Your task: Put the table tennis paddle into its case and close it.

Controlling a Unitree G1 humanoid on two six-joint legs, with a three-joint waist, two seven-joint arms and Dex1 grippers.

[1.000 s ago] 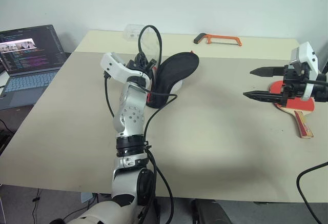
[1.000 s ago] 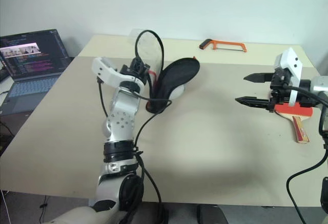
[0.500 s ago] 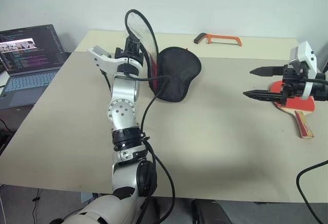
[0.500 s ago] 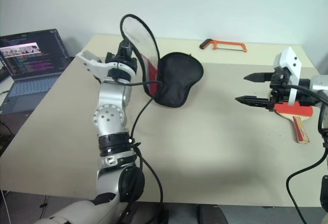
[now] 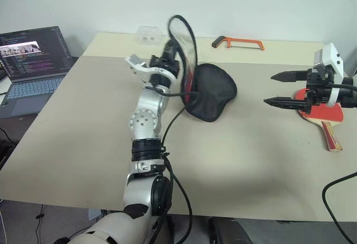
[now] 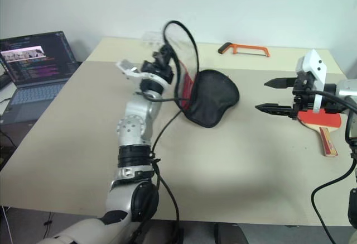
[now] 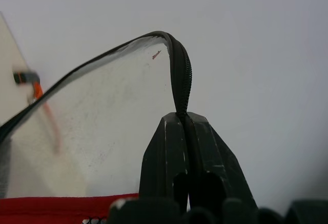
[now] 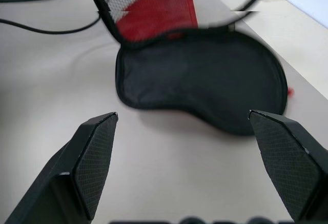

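Head views: your left end effector [image 5: 174, 47] pinches the zip-edged rim of the black fabric, paddle-shaped soft case [image 5: 215, 93] and lifts its clear-and-red upper flap above the beige desk [image 5: 234, 154], so the pouch stands open; the black lower half rests on the desk. The table tennis paddle [image 5: 319, 110], a flat bat with a round red rubber face and a striped light-wood handle, lies near the desk's right edge, not yet picked up. Your right end effector [image 5: 281, 89] hovers with its two black fingers spread wide and empty, the paddle just behind and beneath it, well apart from the case. Judged from this, the opening is done; grasping the paddle, inserting it and zipping remain.

Left wrist view: your left end effector [image 7: 186, 131] is clamped shut on the black piping of the lifted flap, whose translucent panel arches away from the fingers.

Right wrist view: the fingers [image 8: 95, 155] of your right end effector stand far apart, framing the opened case [image 8: 205, 83] ahead on the desk, with nothing between them.
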